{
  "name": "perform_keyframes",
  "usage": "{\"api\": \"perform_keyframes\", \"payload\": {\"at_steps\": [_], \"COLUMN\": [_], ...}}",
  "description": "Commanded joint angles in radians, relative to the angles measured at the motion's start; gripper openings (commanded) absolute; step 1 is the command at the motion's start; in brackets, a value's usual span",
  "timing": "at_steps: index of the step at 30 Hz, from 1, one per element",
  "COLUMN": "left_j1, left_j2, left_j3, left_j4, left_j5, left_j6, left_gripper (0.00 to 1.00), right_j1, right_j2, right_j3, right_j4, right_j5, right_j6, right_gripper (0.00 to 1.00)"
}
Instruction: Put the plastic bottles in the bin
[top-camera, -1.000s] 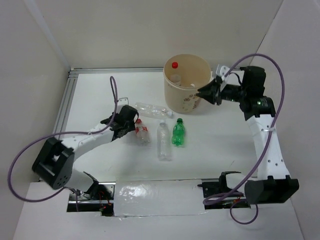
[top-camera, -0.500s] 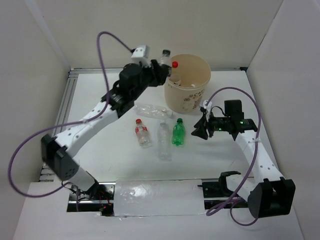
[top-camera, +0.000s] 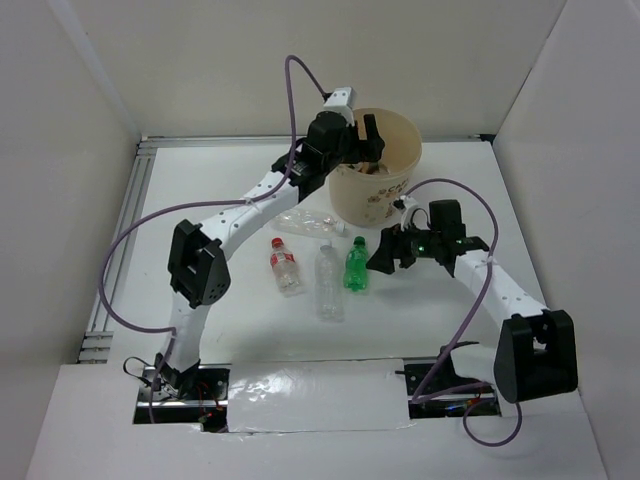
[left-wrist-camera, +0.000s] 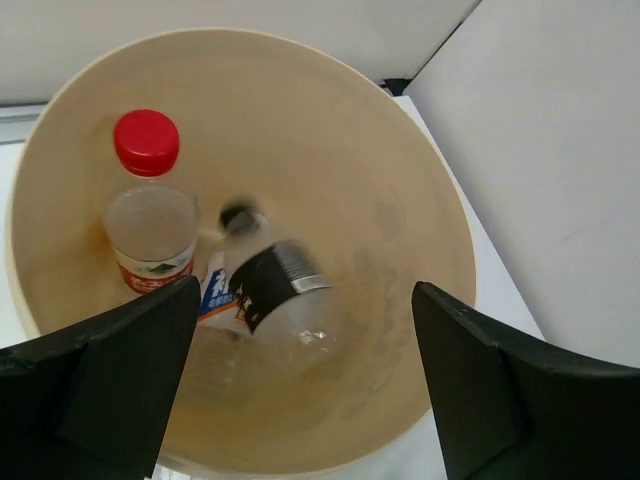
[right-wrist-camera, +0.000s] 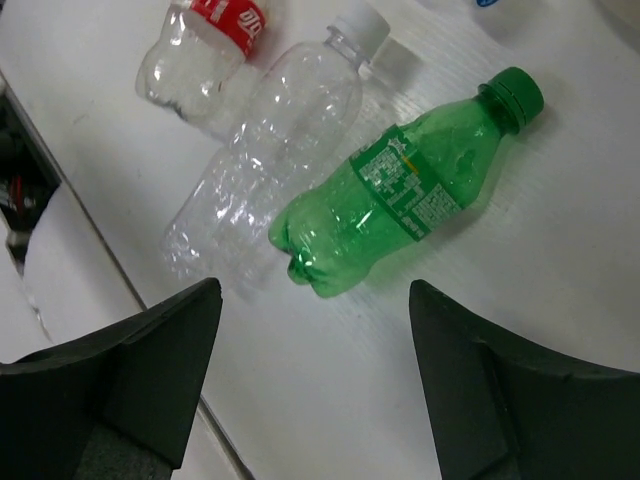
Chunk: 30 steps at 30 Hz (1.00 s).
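Observation:
The tan bin (top-camera: 377, 205) stands at the back of the table. My left gripper (top-camera: 362, 140) hangs over its mouth, open and empty. Below it, inside the bin (left-wrist-camera: 390, 190), a black-labelled bottle (left-wrist-camera: 275, 285) shows blurred, free of the fingers, beside an upright red-capped bottle (left-wrist-camera: 150, 215). My left gripper (left-wrist-camera: 305, 290) frames them. My right gripper (top-camera: 383, 258) is open, low and just right of the green bottle (top-camera: 357, 265). In the right wrist view my right gripper (right-wrist-camera: 313, 290) sits near the green bottle (right-wrist-camera: 400, 200)'s base, not touching. A clear white-capped bottle (right-wrist-camera: 270, 150) and a red-labelled bottle (right-wrist-camera: 205, 50) lie beside it.
Another clear bottle (top-camera: 305, 220) lies on its side left of the bin's foot. A metal rail (top-camera: 125, 220) runs along the table's left edge, and a shiny plastic sheet (top-camera: 310, 395) covers the near edge. White walls close in at the back and on both sides.
My left arm rose from the table to the bin with a bottle, then opened and let it drop in. My right arm came down from the bin to the green bottle, opening.

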Motion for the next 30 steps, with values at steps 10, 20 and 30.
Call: {"api": "perform_keyframes", "payload": {"at_steps": [10,20,30], "left_j1": [-0.066,-0.094,-0.103], "left_j2": [-0.709,-1.027,-1.018], "left_j3": [-0.675,-1.27,-1.33], "left_j4": [0.095,-0.047,-0.093], "left_j5": [-0.261,-0.359,-0.35], "left_j6": [0.073,-0.24,-0.298], "left_gripper": [1.0,1.0,1.0], "right_j1": [0.233,0.242,0.235], "right_j2": [0.097,0.196,0.106], "right_j3": [-0.121,-0.195,-0.178], "right_j4": [0.387,0.505,0.361], "right_j5": [0.506,0.589,0.425], "right_j6": [0.438,0.475,0.276], "right_gripper": [0.9,0.83,0.3]}}
